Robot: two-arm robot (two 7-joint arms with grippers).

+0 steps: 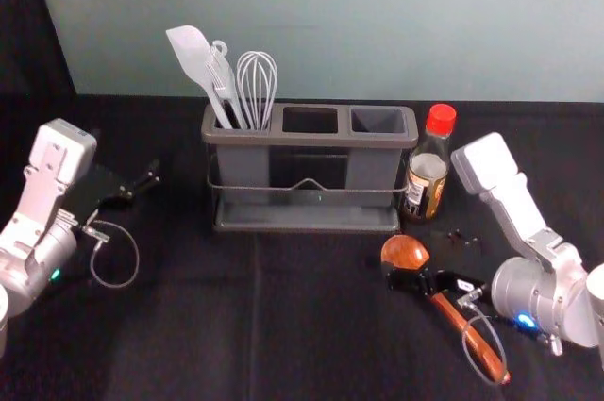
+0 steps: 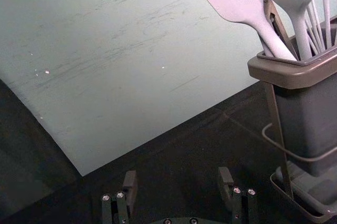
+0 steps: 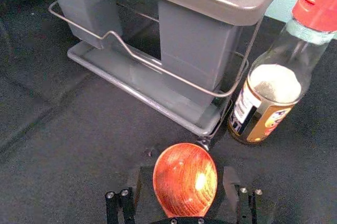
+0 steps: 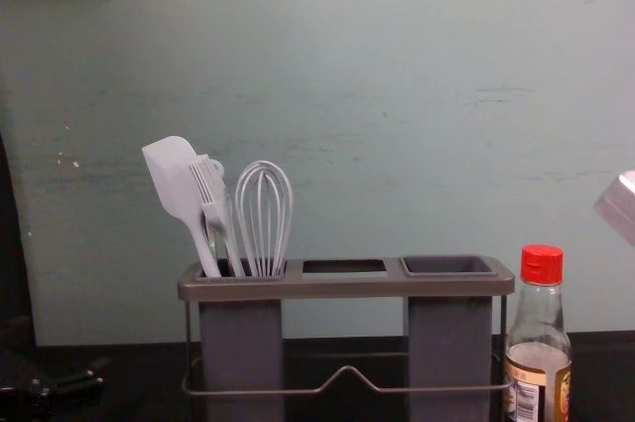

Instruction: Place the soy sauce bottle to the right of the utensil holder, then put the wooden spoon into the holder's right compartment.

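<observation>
soft light, bright glint
i see glare on the wooden spoon (image 3: 184, 176) in front of the utensil holder (image 1: 311, 140), soft-lit wall (image 1: 377, 24) behind.

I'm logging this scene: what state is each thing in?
Soy sauce bottle: upright, capped
Utensil holder: upright
Right compartment: no utensil standing in it
Wooden spoon: lying down
Spatula: leaning, in left compartment
Whisk: handle down, same compartment
Left tool: open
Right tool: open, at spoon
</observation>
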